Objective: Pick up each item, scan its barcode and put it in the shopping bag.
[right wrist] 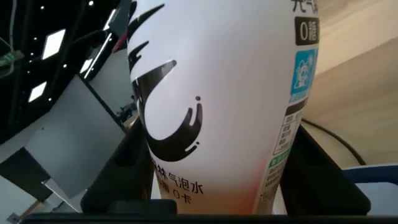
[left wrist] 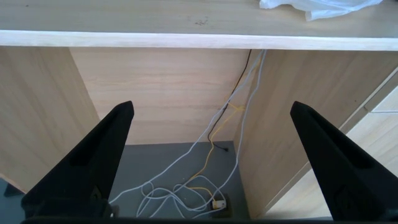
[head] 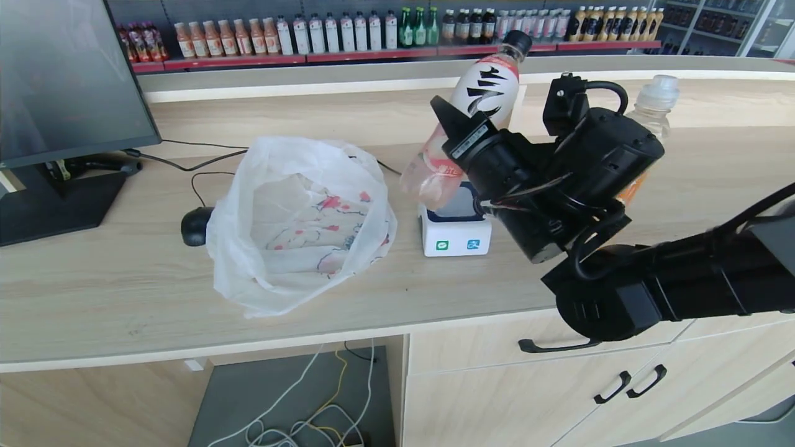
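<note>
Matte black right arm [head: 683, 273], cylindrical wrist [head: 608, 155], looped cables [head: 615, 85], white label strip [head: 470, 141], left end effector [left wrist: 211, 109] with wedge-shaped fingers [left wrist: 93, 162]

On our wooden bench [head: 124, 279] we see a plastic bag [head: 298, 217], a scanner [head: 456, 239], a mouse [head: 194, 226] and a monitor stand [head: 56, 205].

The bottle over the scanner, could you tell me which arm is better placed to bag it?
Right: its tool grips the bottle beside the shopping bag; the left tool hangs open out past the counter edge.
</note>
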